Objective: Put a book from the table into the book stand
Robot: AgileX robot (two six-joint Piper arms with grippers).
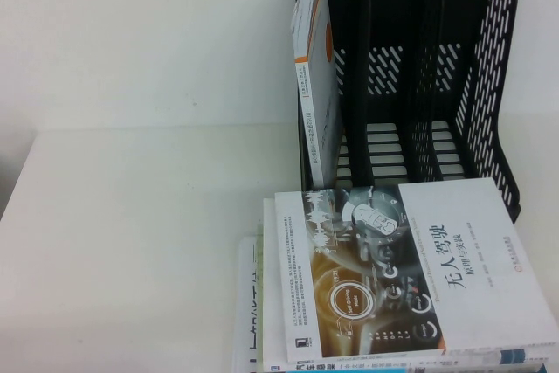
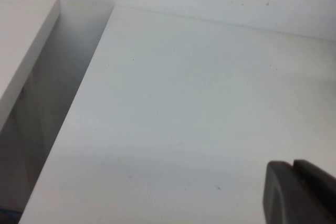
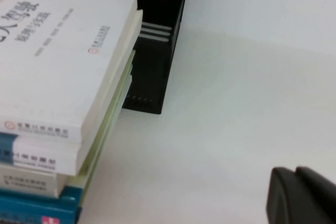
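Both grippers, left gripper [image 2: 299, 192] and right gripper [image 3: 302, 195], I see only cut off at the edge over the white table [image 1: 131, 216]; finger state unclear.

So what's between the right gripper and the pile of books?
Only bare white table, as the right wrist view shows. The right gripper sits apart from the book stack. The left gripper is over bare table too.

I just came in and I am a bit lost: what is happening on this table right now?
Nothing is being held at this moment. One book already stands in the leftmost slot of the black book stand. A stack of books lies flat before it. The left gripper and right gripper show only in their wrist views, over bare table.
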